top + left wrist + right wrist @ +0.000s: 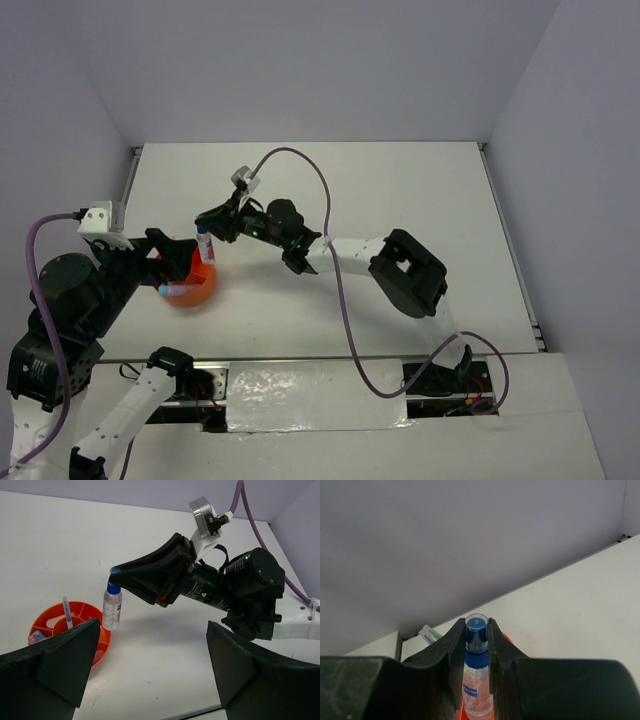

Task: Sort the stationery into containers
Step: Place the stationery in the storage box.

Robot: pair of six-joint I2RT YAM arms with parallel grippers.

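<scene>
My right gripper (207,230) is shut on the blue cap of a small clear spray bottle (204,246). It holds the bottle upright at the right rim of the orange cup (195,292). In the right wrist view the fingers clamp the cap (477,630) and the bottle (477,685) hangs below them. In the left wrist view the bottle's (112,607) base is at the cup's (85,611) rim; I cannot tell if it touches. The cup has compartments holding a thin grey pen (66,612) and pastel pieces (36,638). My left gripper (152,630) is open and empty beside the cup.
The left arm's fingers (160,240) flank the cup on its left side. The right arm (400,265) stretches across the middle of the white table (400,190). A purple cable (325,190) loops above it. Grey walls close the back and sides.
</scene>
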